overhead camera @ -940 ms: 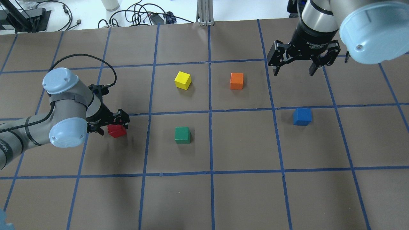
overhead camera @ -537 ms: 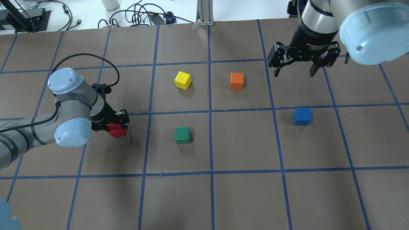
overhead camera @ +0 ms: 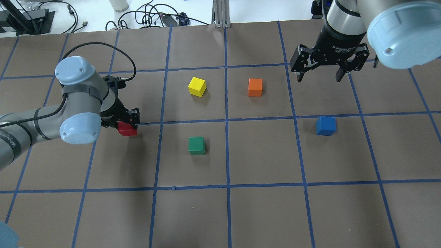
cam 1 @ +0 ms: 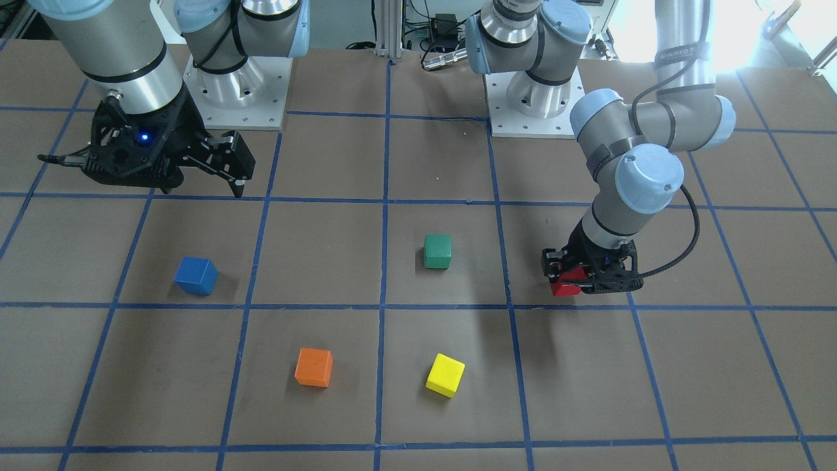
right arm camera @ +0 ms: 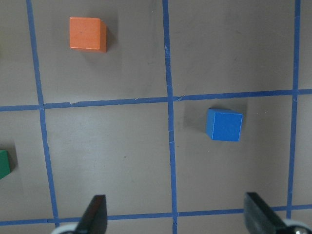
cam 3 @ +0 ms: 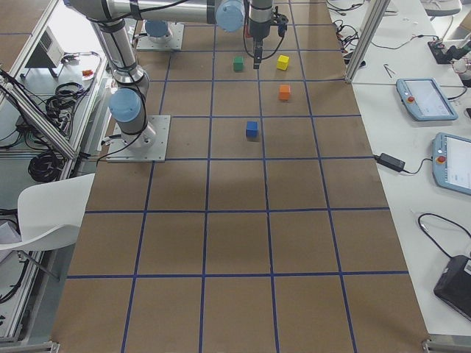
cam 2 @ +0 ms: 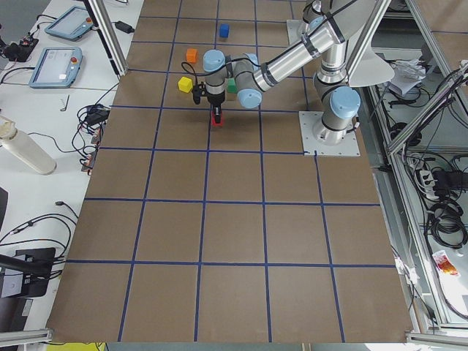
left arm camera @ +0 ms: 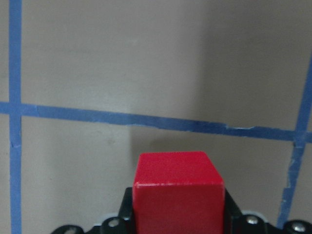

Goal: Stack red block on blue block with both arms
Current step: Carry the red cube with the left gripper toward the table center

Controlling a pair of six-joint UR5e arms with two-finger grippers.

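Note:
My left gripper [overhead camera: 128, 124] is shut on the red block [overhead camera: 127, 129] and holds it above the table at the left; it also shows in the front view [cam 1: 566, 282] and fills the bottom of the left wrist view [left arm camera: 178, 192]. The blue block [overhead camera: 325, 125] sits on the table at the right, also in the front view [cam 1: 195, 275] and the right wrist view [right arm camera: 224, 125]. My right gripper [overhead camera: 320, 74] hangs open and empty behind the blue block, high above the table.
A green cube [overhead camera: 196, 145] lies between the two blocks. A yellow cube [overhead camera: 197, 86] and an orange cube [overhead camera: 255, 87] sit farther back. Blue tape lines grid the brown table [overhead camera: 262, 206]. Cables lie beyond the far edge.
My left gripper has lifted the red block off the table and carried it back and a little right. My right arm has barely moved.

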